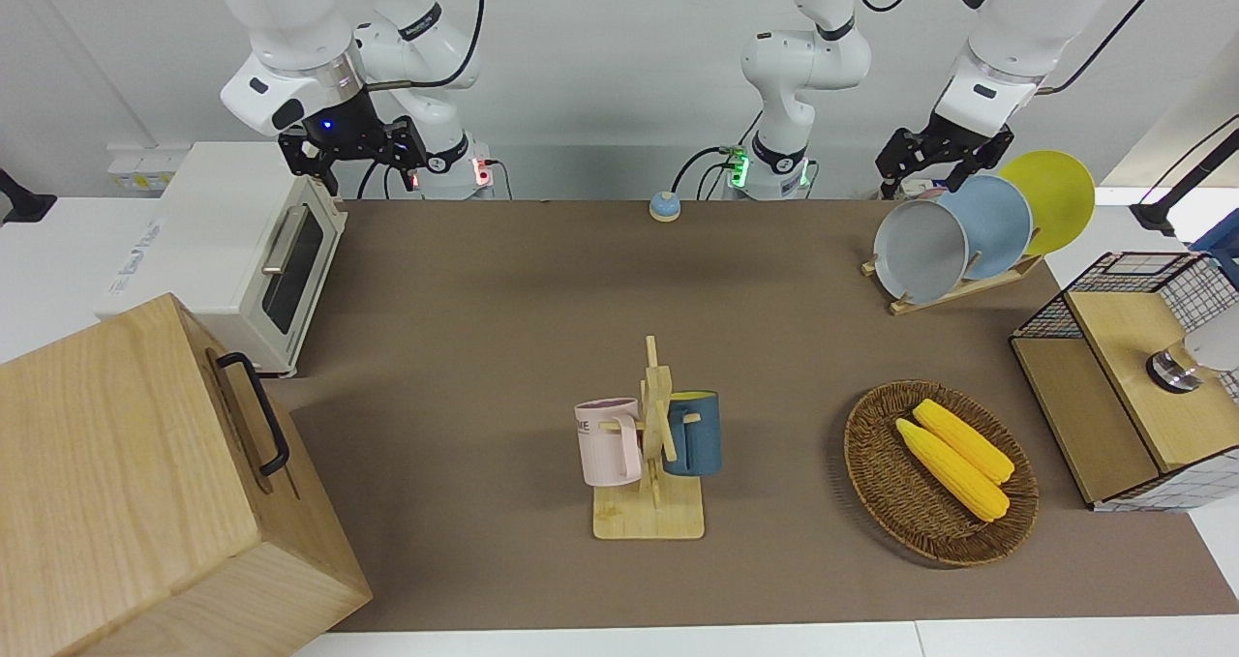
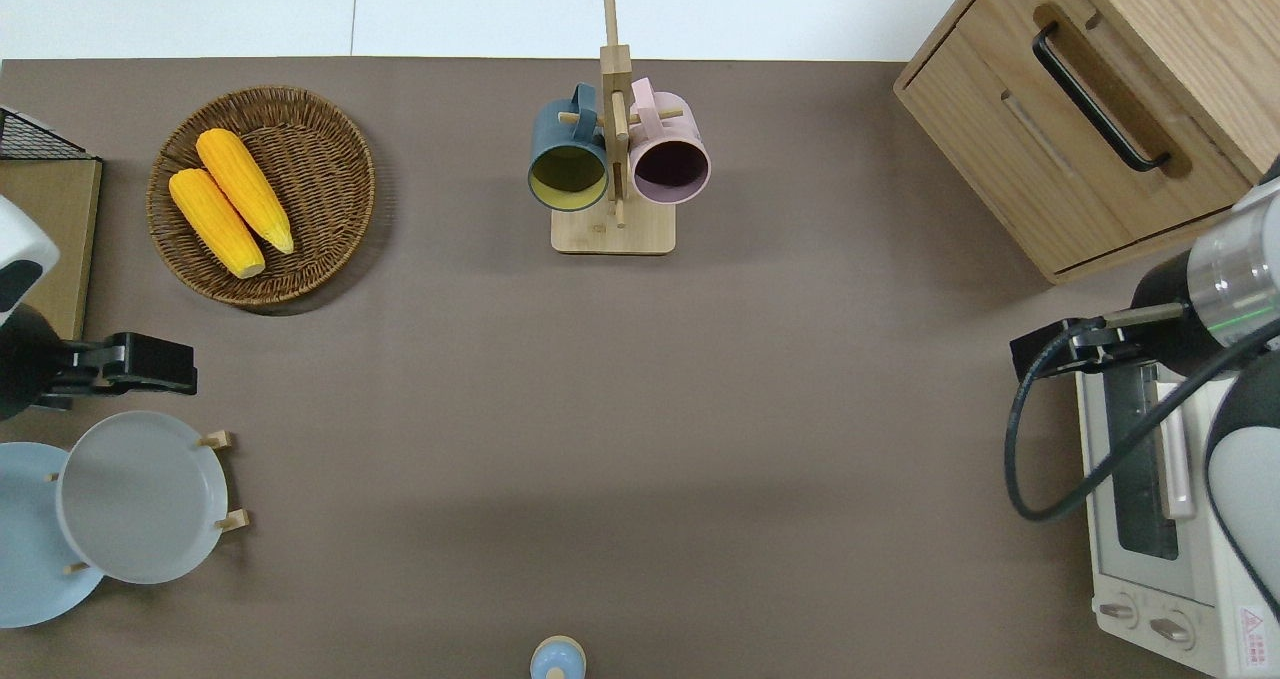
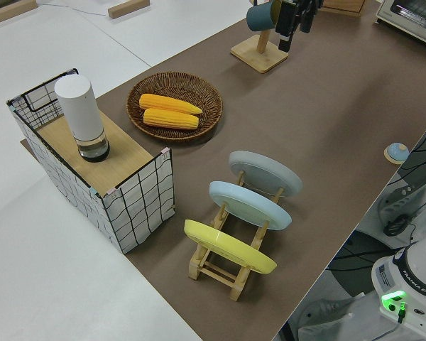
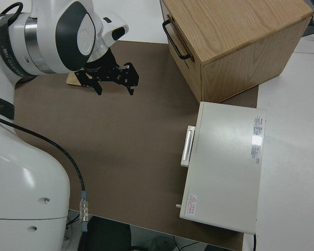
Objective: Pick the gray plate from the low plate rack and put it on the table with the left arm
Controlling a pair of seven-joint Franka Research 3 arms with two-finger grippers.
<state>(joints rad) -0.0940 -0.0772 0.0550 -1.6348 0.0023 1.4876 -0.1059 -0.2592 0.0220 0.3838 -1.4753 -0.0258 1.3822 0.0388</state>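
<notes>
The gray plate (image 1: 921, 250) (foremost of three) leans in the low plate rack (image 1: 953, 292).

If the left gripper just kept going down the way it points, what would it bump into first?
Probably the table beside the low plate rack. The left gripper hangs high over the table, beside the plates, pointing down; depth is unclear, so it might touch the gray plate first.

— Where does the gray plate (image 2: 140, 496) sit?
— In the low plate rack (image 1: 953, 290) at the left arm's end of the table (image 2: 640, 399), farthest from the robots of three plates; the corn basket (image 2: 262, 195) lies farther still.
</notes>
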